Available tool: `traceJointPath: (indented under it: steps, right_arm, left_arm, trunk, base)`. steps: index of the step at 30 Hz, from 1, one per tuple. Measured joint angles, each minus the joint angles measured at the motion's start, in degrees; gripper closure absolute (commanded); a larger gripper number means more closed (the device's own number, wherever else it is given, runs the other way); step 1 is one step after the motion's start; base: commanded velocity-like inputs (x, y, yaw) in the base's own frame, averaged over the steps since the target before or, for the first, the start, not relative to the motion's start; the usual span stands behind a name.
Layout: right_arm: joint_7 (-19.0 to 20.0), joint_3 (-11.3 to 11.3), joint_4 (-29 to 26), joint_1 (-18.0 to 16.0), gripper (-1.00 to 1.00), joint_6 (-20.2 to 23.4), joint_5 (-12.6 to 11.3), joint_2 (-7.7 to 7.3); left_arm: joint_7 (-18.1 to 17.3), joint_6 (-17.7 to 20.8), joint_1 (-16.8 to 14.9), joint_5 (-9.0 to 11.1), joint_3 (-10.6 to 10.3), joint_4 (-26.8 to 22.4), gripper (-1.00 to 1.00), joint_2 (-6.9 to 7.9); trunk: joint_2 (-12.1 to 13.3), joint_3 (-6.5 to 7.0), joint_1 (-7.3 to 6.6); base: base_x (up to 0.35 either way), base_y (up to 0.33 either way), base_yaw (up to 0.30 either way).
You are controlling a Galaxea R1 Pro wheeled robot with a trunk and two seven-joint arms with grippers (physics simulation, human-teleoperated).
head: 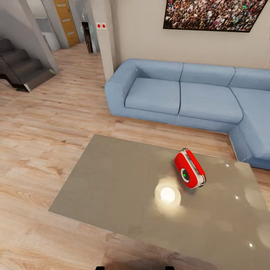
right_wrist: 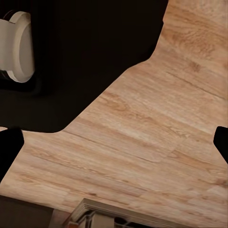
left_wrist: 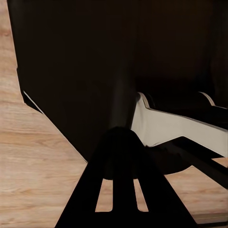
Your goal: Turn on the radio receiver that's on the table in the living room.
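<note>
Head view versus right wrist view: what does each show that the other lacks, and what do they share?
Head view alone: the red radio receiver lying on the glossy table, the blue sofa behind it, the crowd picture, dark stairs and an orange door. Right wrist view alone: the robot's dark body with a white rounded part, and the two dark fingertips of the right pincer, spread wide. Shared: the light wood plank floor.

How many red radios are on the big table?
1. The red radio sits on the glossy coffee table, toward its far right side, near the blue sofa. Nothing on the table could hide another.
</note>
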Motion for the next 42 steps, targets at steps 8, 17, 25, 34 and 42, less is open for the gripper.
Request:
traceJointPath:
  steps: [8,17,25,34,42]
  right_arm:
    - [0.0,0.0,0.0,0.0,-1.0,0.0,0.0,0.0]
    - [-0.01,0.0,0.0,0.0,-1.0,0.01,0.0,0.0]
    - [0.0,0.0,0.0,0.0,-1.0,-0.01,-0.01,0.0]
    - [0.0,0.0,0.0,0.0,-1.0,-0.09,0.0,0.0]
    - [0.0,0.0,0.0,0.0,-1.0,-0.16,0.0,0.0]
  left_arm:
    - [0.0,0.0,0.0,0.0,0.01,-0.02,1.0,-0.01]
    - [0.0,0.01,0.0,0.0,0.0,0.01,1.0,-0.02]
    - [0.0,-0.01,0.0,0.0,0.02,-0.01,1.0,0.0]
    - [0.0,0.01,0.0,0.0,0.01,-0.02,1.0,-0.01]
    - [0.0,-0.01,0.0,0.0,0.02,-0.01,1.0,0.0]
  trunk:
    - [0.0,0.73,0.0]
    - [0.0,1.55,0.0]
    - [0.0,2.28,0.0]
    - [0.0,2.68,0.0]
    - [0.0,3.24,0.0]
  base:
    - [0.0,0.0,0.0]
    - [0.0,0.0,0.0]
    - [0.0,0.0,0.0]
    - [0.0,0.0,0.021]
    - [0.0,0.0,0.143]
